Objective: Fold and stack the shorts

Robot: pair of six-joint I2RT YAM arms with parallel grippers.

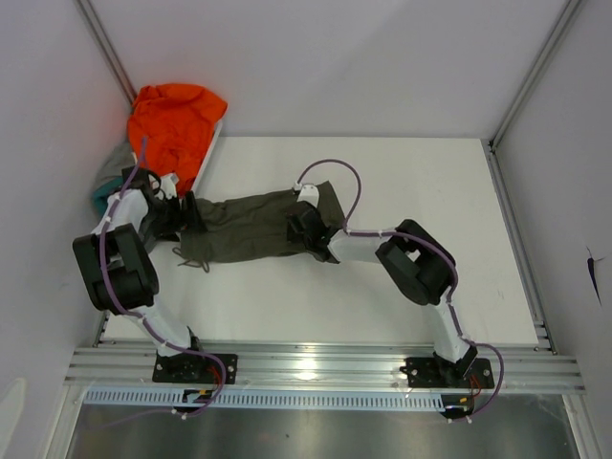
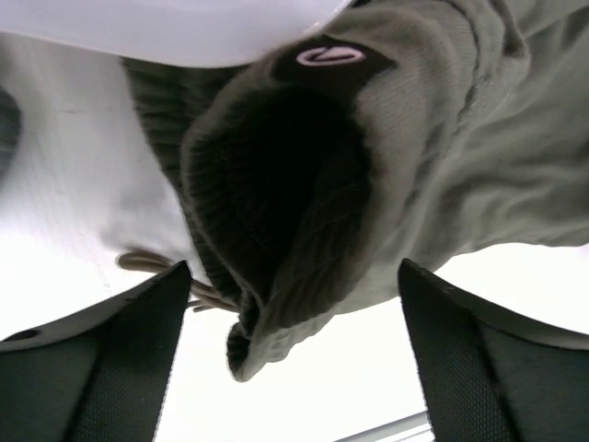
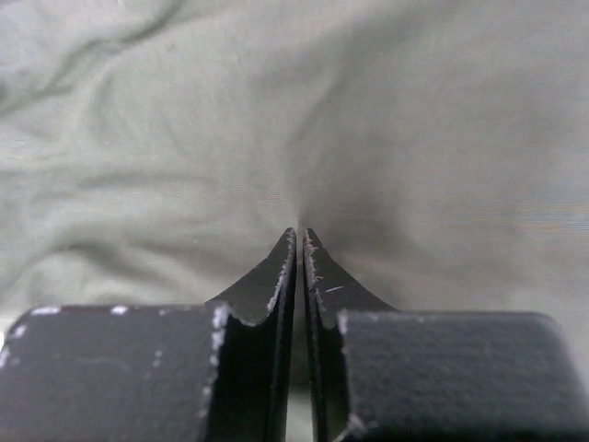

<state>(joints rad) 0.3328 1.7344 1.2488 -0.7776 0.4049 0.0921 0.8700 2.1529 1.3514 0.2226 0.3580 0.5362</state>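
Shorts [image 1: 251,228], olive green, lie stretched sideways across the white surface [image 1: 421,191] in the top view, left of its middle. We see the left fingers [image 1: 187,212] at their left end and the right fingers [image 1: 308,229] on their right end. A drawstring [image 1: 194,260] trails off the near left corner. The left edge of the surface is crowded. An orange garment [image 1: 177,122] is heaped in the far left corner against the wall, with a bit of teal cloth [image 1: 99,199] below it, just beside the left arm. The right half of the surface lies open, as does the strip between the shorts and the near metal rail [image 1: 325,367]. White walls close in the far side and both flanks.

From the left wrist, we find the left fingers [image 2: 129,359] spread wide, one at each lower corner, gripping nothing. The ribbed waistband of the shorts [image 2: 442,138] bulges between them, clamped by neither. A dark patch [image 2: 328,57] with a pale oval mark sits at its top. The drawstring [image 2: 147,262] lies on the surface [image 2: 74,184] by the finger on the left of this view.

From the right wrist, the right fingers [image 3: 276,285] are closed with only a slit between them. Their tips sink into the shorts [image 3: 184,138], which fill the view. Creases draw in toward the tips, and the fingers pinch the cloth there.
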